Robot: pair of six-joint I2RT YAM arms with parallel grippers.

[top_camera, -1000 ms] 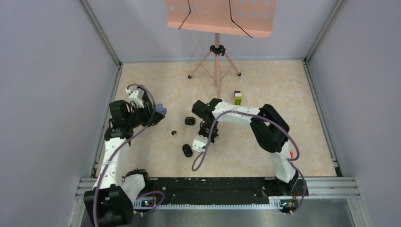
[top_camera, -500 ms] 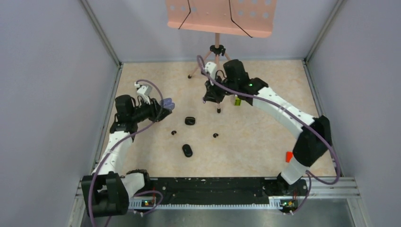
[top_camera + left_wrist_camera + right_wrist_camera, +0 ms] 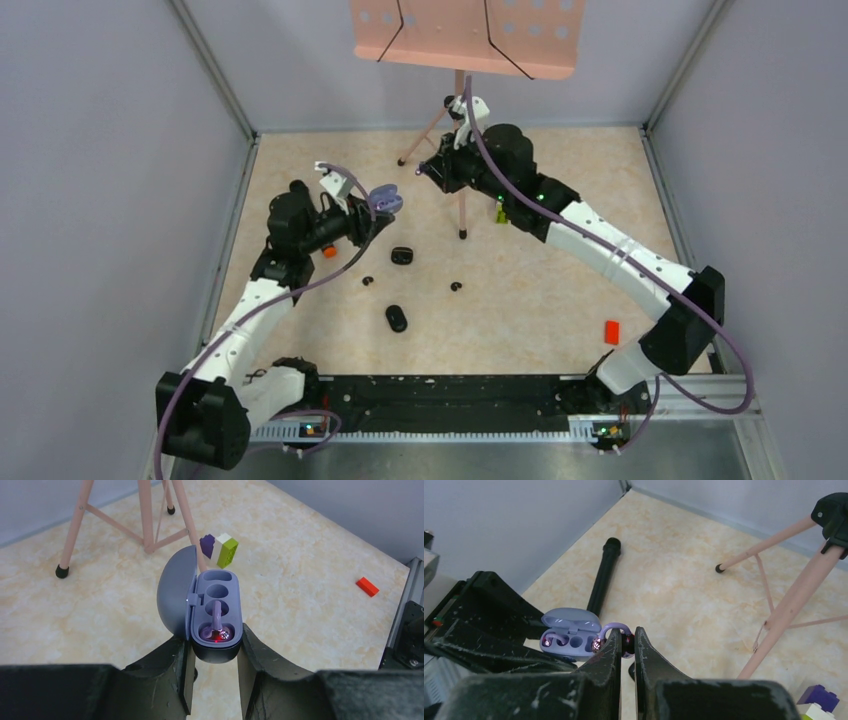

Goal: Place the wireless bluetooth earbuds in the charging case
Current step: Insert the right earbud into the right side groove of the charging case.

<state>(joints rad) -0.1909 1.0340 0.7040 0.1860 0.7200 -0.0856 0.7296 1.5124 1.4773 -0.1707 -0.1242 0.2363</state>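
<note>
The left end effector [image 3: 216, 647] is clenched on the open charging case [image 3: 220, 592], a finger pressed to each side of its near end, and holds it up above the far left part of the bench [image 3: 560, 290]. The lid [image 3: 175, 597] stands swung out to one side; one pale purple earbud [image 3: 217, 625] sits in the end of the tray nearest the fingers, with a small red glow at its base.

The right end effector [image 3: 625, 636] is shut tight on the second purple earbud [image 3: 613, 628]; its curved hook pokes out past the fingertips, while most of its body is hidden between them. In the right wrist view it hangs just beside the case's open face; I cannot tell whether they touch. From above, the two end effectors are near each other toward the far edge, in front of the pink music stand [image 3: 460, 40]; the held earbud is too small to pick out there.

Down on the bench lie a tiny black earbud [image 3: 368, 281] and another black earbud [image 3: 456, 287], well apart; a black oval thing [image 3: 401, 255] and a second black oval [image 3: 396, 318] lie near them, and I cannot make out what those are. The green-and-purple block [image 3: 220, 548] is half hidden behind the right arm from above; a red block [image 3: 611, 331] lies toward the right edge. A black rod [image 3: 604, 575] crosses the right wrist view; what it belongs to I cannot tell.
</note>
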